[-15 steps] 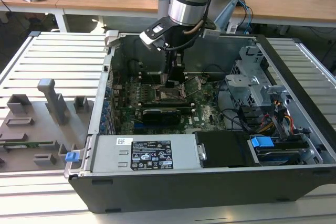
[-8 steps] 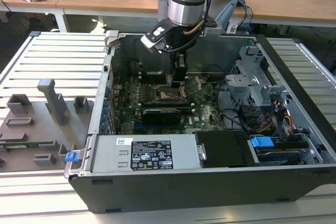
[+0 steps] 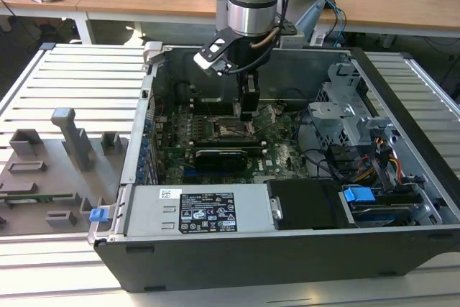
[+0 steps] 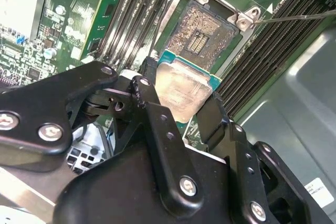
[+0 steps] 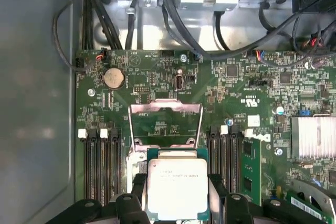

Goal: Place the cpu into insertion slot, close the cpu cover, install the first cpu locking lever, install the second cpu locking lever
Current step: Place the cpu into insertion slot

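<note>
Exterior view's left: grey plastic holder blocks (image 3: 72, 141) on slatted grey metal bench (image 3: 86, 70). Centre: I see open black computer case (image 3: 287, 249) with green motherboard (image 3: 277, 159) inside, black two-finger tool (image 3: 248, 111) hanging over it. In both wrist views, tool pinching small square silver-topped cpu (image 5: 177, 187) by opposite edges. Cpu close over edge of bare insertion slot (image 4: 202, 30), not seated. Thin silvery cpu cover (image 5: 165, 107) open, standing up beyond slot. Exterior view's right: grey metal drive cage (image 3: 338, 116), blue plastic tab (image 3: 358, 195).

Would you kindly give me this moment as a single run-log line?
gripper: shut on cpu | cpu: held near empty insertion slot, not seated | cpu cover: open
</note>
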Robot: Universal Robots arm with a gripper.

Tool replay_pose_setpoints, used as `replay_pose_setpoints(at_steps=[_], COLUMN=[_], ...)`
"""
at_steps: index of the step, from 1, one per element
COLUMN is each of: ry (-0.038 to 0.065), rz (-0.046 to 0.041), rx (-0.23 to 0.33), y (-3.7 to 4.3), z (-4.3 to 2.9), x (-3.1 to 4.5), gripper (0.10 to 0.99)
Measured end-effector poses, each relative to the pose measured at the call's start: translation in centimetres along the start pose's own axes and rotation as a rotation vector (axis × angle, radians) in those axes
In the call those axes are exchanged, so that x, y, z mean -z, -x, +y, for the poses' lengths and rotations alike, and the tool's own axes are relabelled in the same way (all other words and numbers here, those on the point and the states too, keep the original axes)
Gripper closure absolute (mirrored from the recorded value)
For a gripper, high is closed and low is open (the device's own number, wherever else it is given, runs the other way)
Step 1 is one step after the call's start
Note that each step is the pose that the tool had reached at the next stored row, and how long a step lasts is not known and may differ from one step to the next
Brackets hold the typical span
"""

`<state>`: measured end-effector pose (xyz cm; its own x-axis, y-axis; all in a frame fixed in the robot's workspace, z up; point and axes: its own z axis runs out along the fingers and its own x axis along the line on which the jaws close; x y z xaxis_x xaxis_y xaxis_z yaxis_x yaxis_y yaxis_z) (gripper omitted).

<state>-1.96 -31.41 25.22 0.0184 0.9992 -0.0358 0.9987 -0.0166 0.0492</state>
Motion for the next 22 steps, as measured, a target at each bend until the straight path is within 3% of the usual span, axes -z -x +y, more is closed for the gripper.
replay_pose_setpoints(at_steps=[5,10,15,22], ry=[0.000,0.000,0.000,0.000], rz=[0.0001,0.0001,0.0001,0.0001], rx=[0.000,0.000,0.000,0.000], y=[-0.04,-0.74,-0.73,-0.74], z=[-0.79,-0.99,-1.73,-1.89], x=[-0.24,-0.39,-0.53,-0.66], gripper=[0.541,0.541,0.541,0.541])
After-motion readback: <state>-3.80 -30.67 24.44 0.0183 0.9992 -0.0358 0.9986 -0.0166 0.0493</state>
